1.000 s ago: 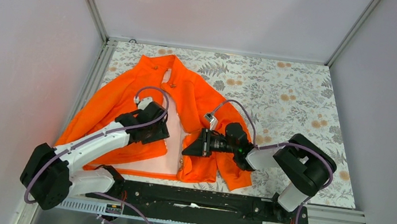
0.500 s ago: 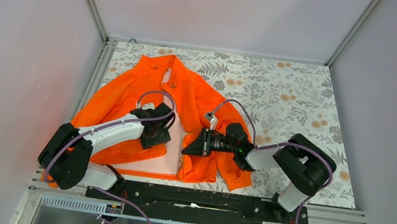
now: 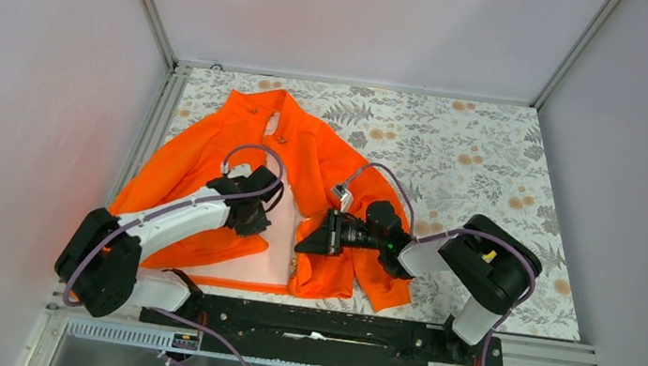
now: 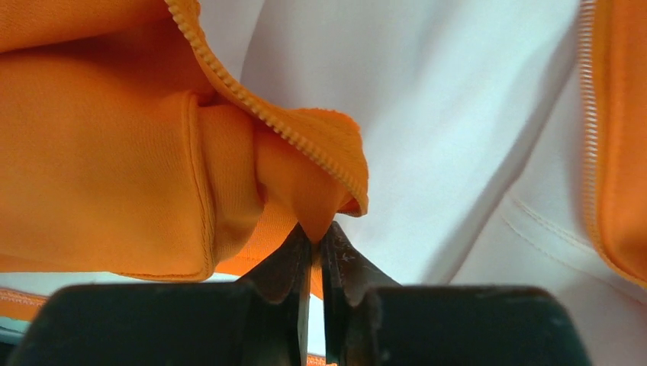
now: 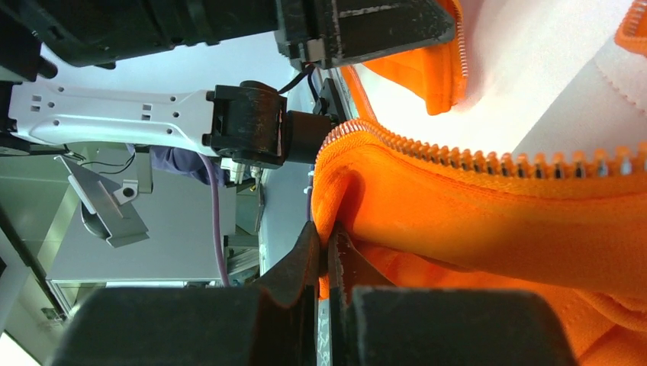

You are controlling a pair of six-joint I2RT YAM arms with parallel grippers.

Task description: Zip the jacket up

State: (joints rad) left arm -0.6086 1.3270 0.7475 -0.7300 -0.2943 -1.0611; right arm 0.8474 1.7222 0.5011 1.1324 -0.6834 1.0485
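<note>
The orange jacket (image 3: 193, 164) lies open on the table's left half, its pale lining (image 3: 278, 257) showing between the two front panels. My left gripper (image 3: 266, 224) is shut on a fold of the left front panel (image 4: 294, 183), just below its zipper teeth (image 4: 263, 122). My right gripper (image 3: 302, 244) is shut on the edge of the right front panel (image 5: 488, 221), under its row of zipper teeth (image 5: 496, 162). In the left wrist view the gripper (image 4: 316, 233) pinches orange cloth; in the right wrist view the gripper (image 5: 326, 233) does the same. The zipper slider is not visible.
A floral tablecloth (image 3: 484, 157) covers the table to the right of the jacket. Grey walls and metal frame posts (image 3: 166, 49) enclose the table. A black rail (image 3: 320, 325) runs along the near edge between the arm bases.
My left gripper has moved down on the left front panel and shut on its edge. The right gripper has stayed shut on the right panel, nearly still.
</note>
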